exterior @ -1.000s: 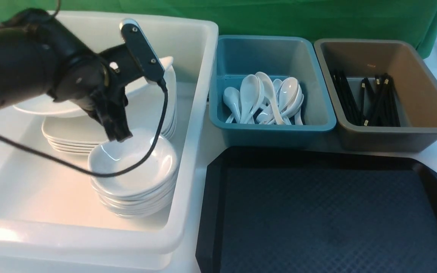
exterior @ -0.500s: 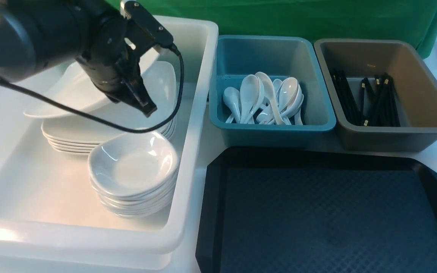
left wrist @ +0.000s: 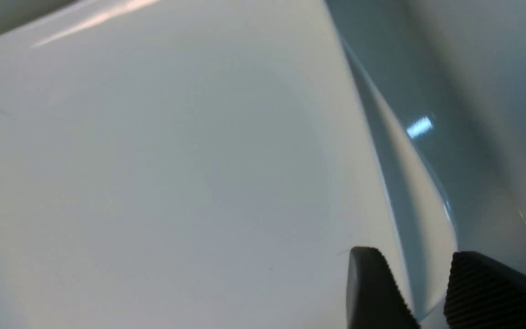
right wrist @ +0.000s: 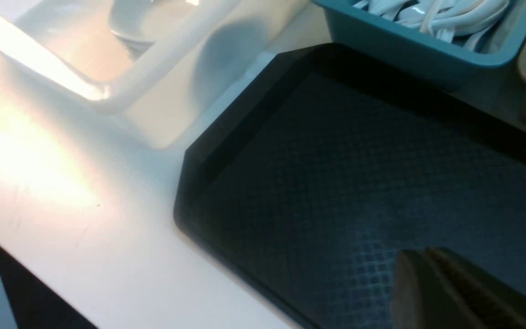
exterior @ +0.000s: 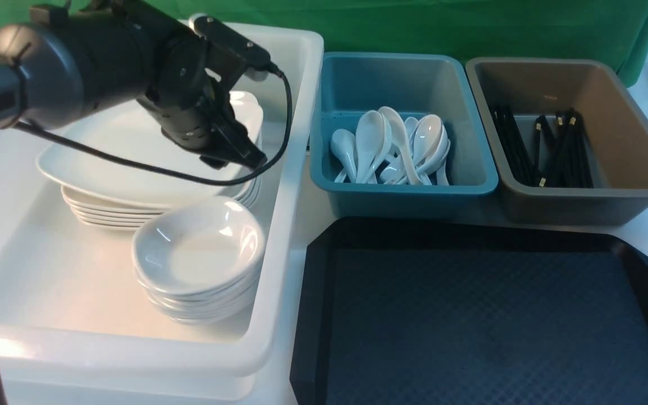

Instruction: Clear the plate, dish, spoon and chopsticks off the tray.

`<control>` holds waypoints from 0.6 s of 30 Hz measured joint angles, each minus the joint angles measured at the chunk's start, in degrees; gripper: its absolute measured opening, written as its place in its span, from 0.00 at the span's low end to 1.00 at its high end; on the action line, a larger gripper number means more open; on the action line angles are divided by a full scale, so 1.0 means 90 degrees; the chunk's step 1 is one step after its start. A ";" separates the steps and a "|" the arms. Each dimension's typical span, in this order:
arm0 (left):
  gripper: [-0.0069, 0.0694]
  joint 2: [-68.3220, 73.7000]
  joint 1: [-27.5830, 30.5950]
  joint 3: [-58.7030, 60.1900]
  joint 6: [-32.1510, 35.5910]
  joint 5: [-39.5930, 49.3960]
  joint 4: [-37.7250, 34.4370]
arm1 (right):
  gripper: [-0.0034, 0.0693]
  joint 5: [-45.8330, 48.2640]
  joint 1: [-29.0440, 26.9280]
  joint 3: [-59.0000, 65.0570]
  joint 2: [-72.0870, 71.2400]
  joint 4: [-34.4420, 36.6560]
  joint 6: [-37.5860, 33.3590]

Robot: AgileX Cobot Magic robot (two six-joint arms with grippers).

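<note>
The plate (exterior: pixel 133 152) lies flat on top of the stack of plates in the white bin. My left gripper (exterior: pixel 245 160) is at the plate's right rim, jaws parted, with the rim (left wrist: pixel 423 205) running between the fingers (left wrist: pixel 368 283). In the left wrist view the plate (left wrist: pixel 176 183) fills most of the picture. The top dish (exterior: pixel 200 247) sits on a stack of dishes in front of the plates. Spoons (exterior: pixel 397 146) lie in the teal bin and chopsticks (exterior: pixel 549 149) in the brown bin. The black tray (exterior: pixel 470 315) holds nothing. My right gripper (right wrist: pixel 420 256) hangs shut above the tray (right wrist: pixel 336 173).
The white bin (exterior: pixel 296 169) stands left of the tray, its right wall close to my left gripper. The teal bin (exterior: pixel 403 199) and brown bin (exterior: pixel 628 140) stand behind the tray. A green cloth hangs at the back.
My left gripper swung from above the dishes to the back right, carrying the tilted plate. The plate now lies flat on the stack and the jaws have parted.
</note>
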 joint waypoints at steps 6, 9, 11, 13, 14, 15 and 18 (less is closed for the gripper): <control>0.49 -0.0063 0.0000 0.0000 0.0000 -0.0269 -0.0164 | 0.12 0.0033 0.0000 0.0000 0.0000 0.0217 -0.0011; 0.47 -0.0355 0.0000 0.0000 0.0000 -0.0201 -0.0186 | 0.12 0.0033 0.0000 0.0000 0.0000 0.0236 -0.0018; 0.40 -0.0661 0.0072 -0.0006 0.0000 -0.0004 -0.0150 | 0.12 0.0033 0.0000 0.0000 0.0000 0.0241 -0.0018; 0.23 -0.1011 0.0485 -0.0062 0.0000 0.0370 -0.0147 | 0.12 0.0033 0.0000 0.0000 0.0000 0.0241 -0.0031; 0.19 -0.1062 0.0641 -0.0077 0.0000 0.0488 -0.0176 | 0.12 0.0027 0.0000 0.0000 0.0000 0.0241 -0.0030; 0.16 -0.1074 0.0864 -0.0086 -0.0016 0.0622 -0.0208 | 0.12 0.0010 0.0000 0.0000 0.0000 0.0241 -0.0035; 0.10 -0.0901 0.1780 -0.0097 -0.0098 0.1043 -0.0444 | 0.13 -0.0038 0.0000 0.0000 0.0000 0.0249 -0.0134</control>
